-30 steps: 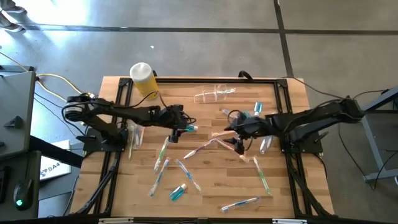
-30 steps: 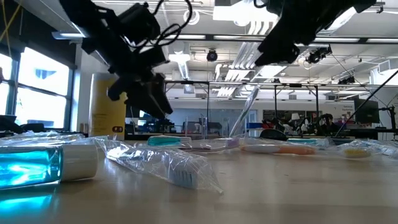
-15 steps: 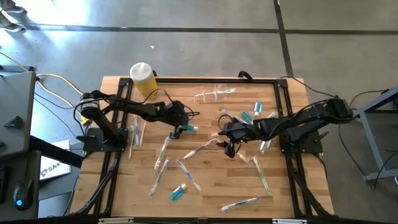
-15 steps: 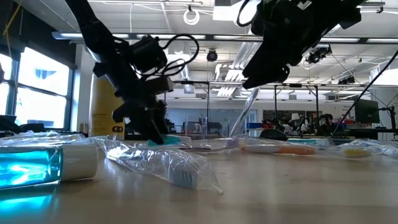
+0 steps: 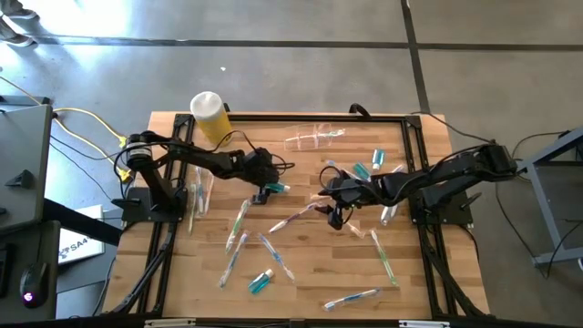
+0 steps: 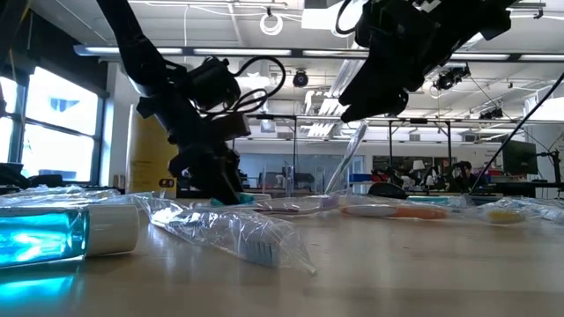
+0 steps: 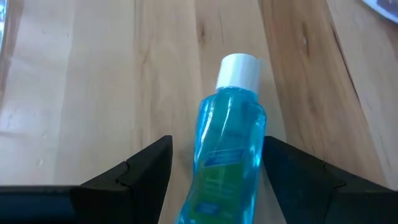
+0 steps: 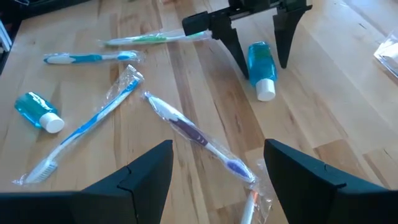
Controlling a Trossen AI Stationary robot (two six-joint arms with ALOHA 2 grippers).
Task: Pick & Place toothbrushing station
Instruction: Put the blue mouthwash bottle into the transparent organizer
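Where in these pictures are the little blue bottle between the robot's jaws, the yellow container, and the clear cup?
Blue bottle [image 7: 229, 155]: left wrist view, on its label.
Yellow container [image 5: 208, 106]: high view, on its white top.
Clear cup [image 5: 303, 140]: high view, on its side, lying down.

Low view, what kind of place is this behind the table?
Probably a big open lab or workshop: long ceiling lights overhead, rows of workstations with monitors behind, and tall windows at one side.

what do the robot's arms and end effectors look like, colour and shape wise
Both arms are dark, slim and jointed, with black cables looping along them. The left end effector and the right end effector each have two flat, black, wedge-shaped fingers. No markings show.
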